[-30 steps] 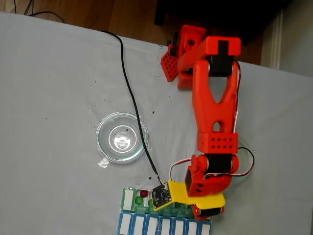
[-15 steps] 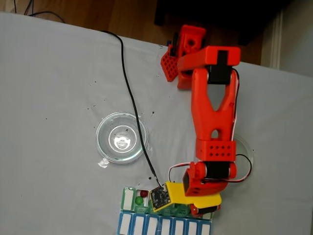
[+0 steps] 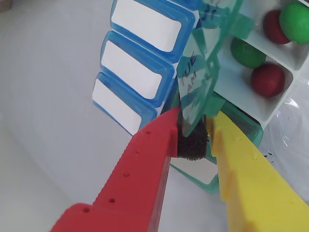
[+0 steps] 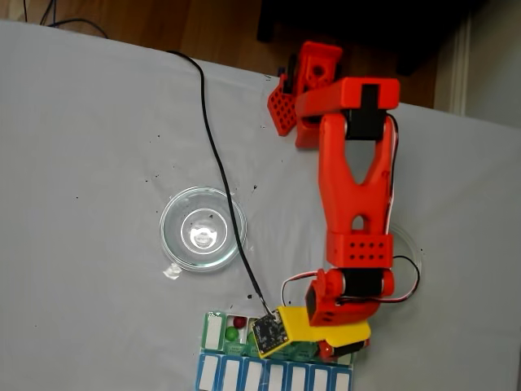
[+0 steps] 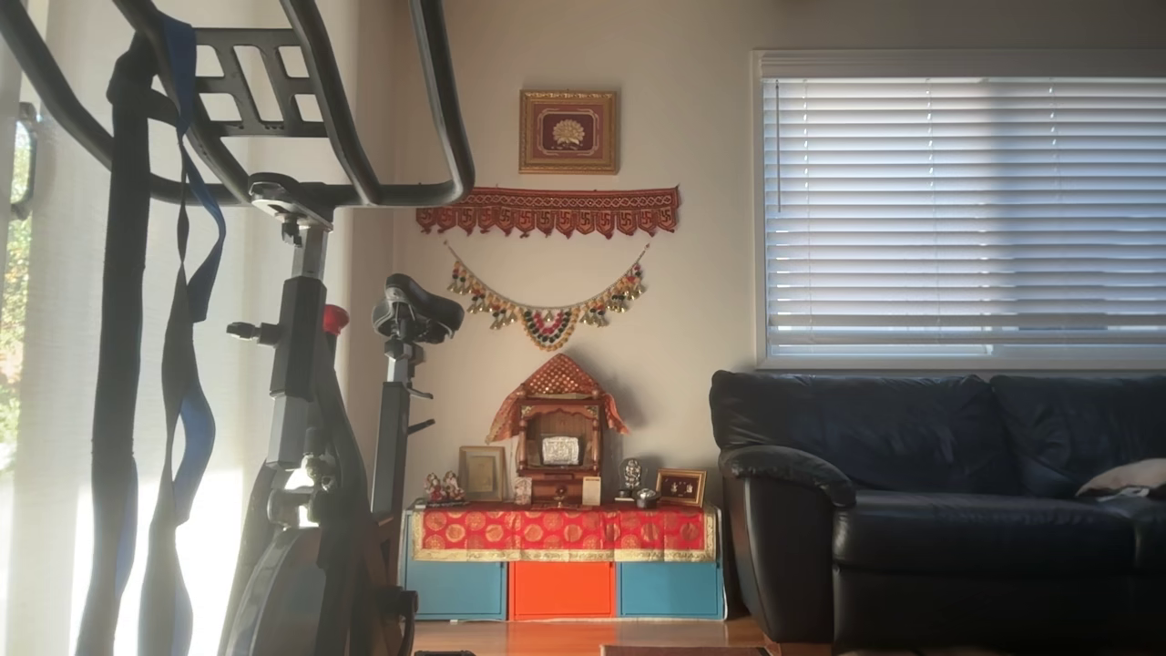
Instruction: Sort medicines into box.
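In the wrist view my gripper (image 3: 194, 118) is shut behind a raised translucent green lid (image 3: 195, 79) of the box (image 3: 286, 62); the red finger (image 3: 154, 140) is left of it and the yellow finger (image 3: 241, 154) right. Open white compartments hold medicines: a green ball (image 3: 247, 53) with a dark red ball (image 3: 267, 79), and beyond them another red ball (image 3: 274, 26) and green ball (image 3: 295, 21). In the fixed view the gripper (image 4: 321, 349) sits low over the box (image 4: 213, 330), where a red ball (image 4: 238, 321) and a green ball (image 4: 233, 334) show.
A blue-lidded row (image 4: 269, 376) lies right against the box at the table's bottom edge. A clear round dish (image 4: 202, 228) stands to the upper left, crossed by a black cable (image 4: 216, 155). Another clear dish (image 4: 409, 244) lies partly under the arm. Black specks dot the cloth.
The wrist with its camera board has shifted slightly left and down toward the box. The balls and dishes have not moved.
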### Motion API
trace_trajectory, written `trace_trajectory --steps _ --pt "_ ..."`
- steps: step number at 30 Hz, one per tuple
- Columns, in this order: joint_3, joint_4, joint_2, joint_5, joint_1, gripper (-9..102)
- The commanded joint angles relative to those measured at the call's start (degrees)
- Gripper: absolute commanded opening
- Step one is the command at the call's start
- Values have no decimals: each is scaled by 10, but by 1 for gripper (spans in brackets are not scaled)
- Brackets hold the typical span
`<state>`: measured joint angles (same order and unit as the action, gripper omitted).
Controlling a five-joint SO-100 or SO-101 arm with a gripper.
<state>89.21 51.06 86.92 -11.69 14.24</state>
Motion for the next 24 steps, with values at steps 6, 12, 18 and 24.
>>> trace_trajectory --steps 6,12,18,24 --pt "-27 78 0 -40 12 1" --pt "-18 83 -11 -59 23 1" --pt "-13 77 -20 -68 28 1" --pt "-26 94 76 -24 -1 1"
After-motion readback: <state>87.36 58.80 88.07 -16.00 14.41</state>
